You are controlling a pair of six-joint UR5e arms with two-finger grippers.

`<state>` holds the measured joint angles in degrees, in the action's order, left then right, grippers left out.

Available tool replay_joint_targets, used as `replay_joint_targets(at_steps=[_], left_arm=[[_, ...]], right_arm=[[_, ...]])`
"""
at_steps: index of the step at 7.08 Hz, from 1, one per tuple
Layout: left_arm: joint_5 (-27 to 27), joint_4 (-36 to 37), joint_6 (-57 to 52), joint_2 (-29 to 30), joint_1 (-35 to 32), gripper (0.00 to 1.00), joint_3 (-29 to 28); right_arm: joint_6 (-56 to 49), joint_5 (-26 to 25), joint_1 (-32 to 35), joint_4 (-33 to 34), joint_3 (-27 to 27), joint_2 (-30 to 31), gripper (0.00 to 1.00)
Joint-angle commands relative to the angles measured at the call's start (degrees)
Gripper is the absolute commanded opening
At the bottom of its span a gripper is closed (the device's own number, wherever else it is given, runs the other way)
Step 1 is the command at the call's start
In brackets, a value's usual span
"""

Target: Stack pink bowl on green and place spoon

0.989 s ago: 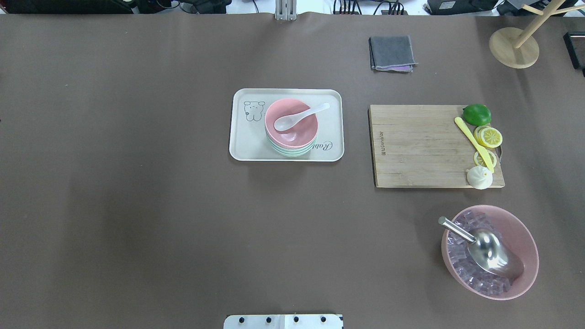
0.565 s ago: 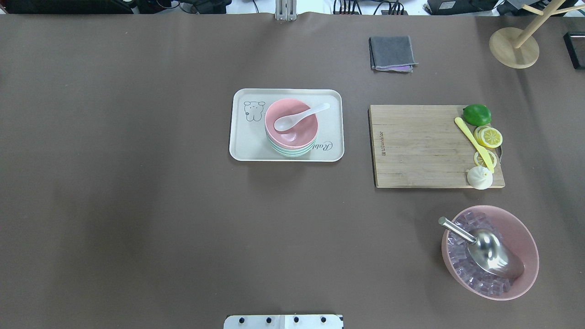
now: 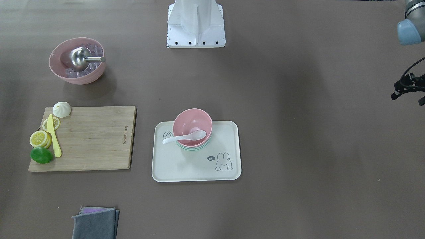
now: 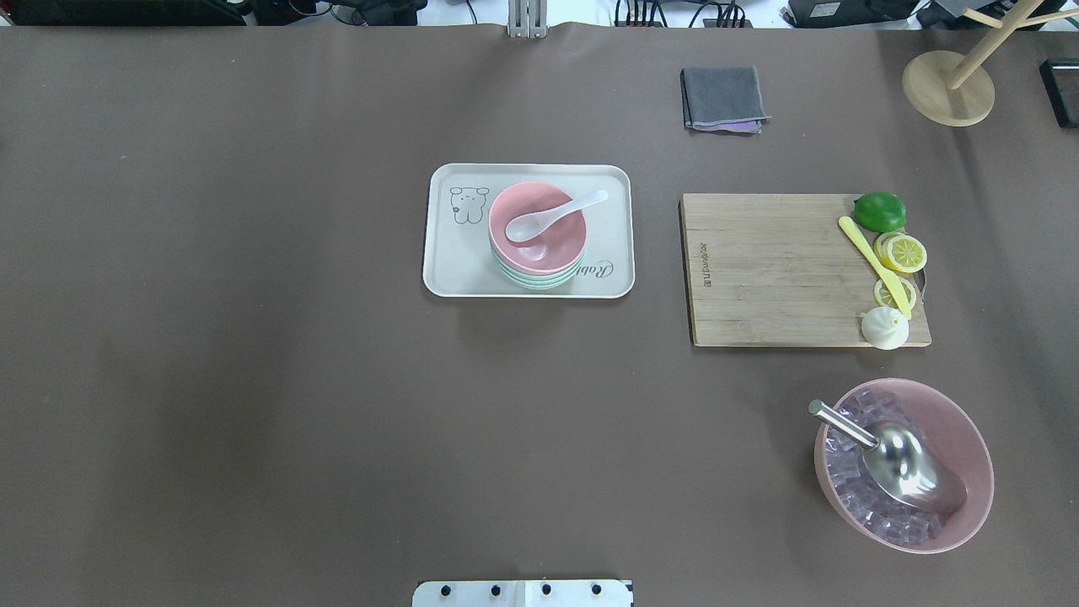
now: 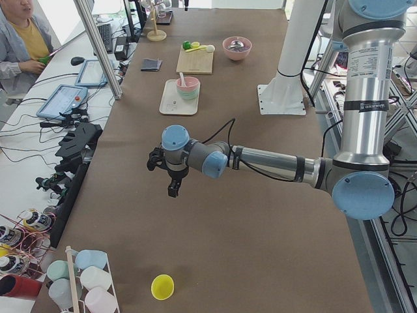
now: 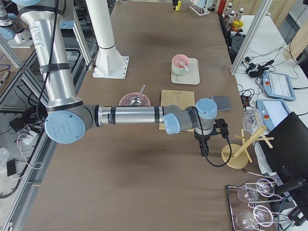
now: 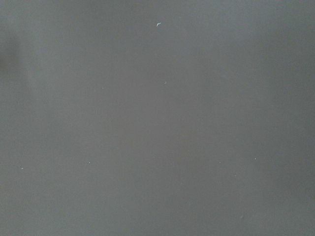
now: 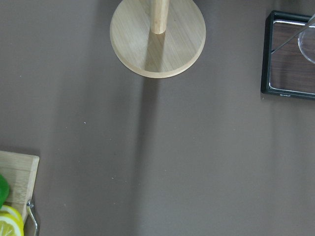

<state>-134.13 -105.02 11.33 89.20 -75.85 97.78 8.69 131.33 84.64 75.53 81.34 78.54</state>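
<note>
The pink bowl sits nested on the green bowl on a cream tray at the table's middle. A white spoon lies in the pink bowl, its handle over the rim. The stack also shows in the front-facing view. My left gripper hangs over bare table far to the left of the tray; it is open. My right gripper hangs near the wooden stand far to the right; I cannot tell its state. Neither wrist view shows its fingers.
A wooden cutting board with a lime, lemon slices, a yellow knife and a white bun lies right of the tray. A large pink bowl of ice holds a metal scoop. A grey cloth and a wooden stand are at the back.
The bowls, spoon and tray have not moved. A dark shape at the overhead view's right edge has shrunk slightly.
</note>
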Motion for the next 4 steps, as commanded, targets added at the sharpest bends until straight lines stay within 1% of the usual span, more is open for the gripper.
replay_joint_targets(at_steps=[1, 4], left_arm=[[0.5, 0.1, -0.2, -0.1, 0.0, 0.98, -0.1], [0.2, 0.0, 0.1, 0.0, 0.1, 0.98, 0.1]], right_arm=[[-0.1, -0.3, 0.0, -0.1, 0.1, -0.3, 1.00], [0.0, -0.1, 0.5, 0.0, 1.0, 0.6, 1.00]])
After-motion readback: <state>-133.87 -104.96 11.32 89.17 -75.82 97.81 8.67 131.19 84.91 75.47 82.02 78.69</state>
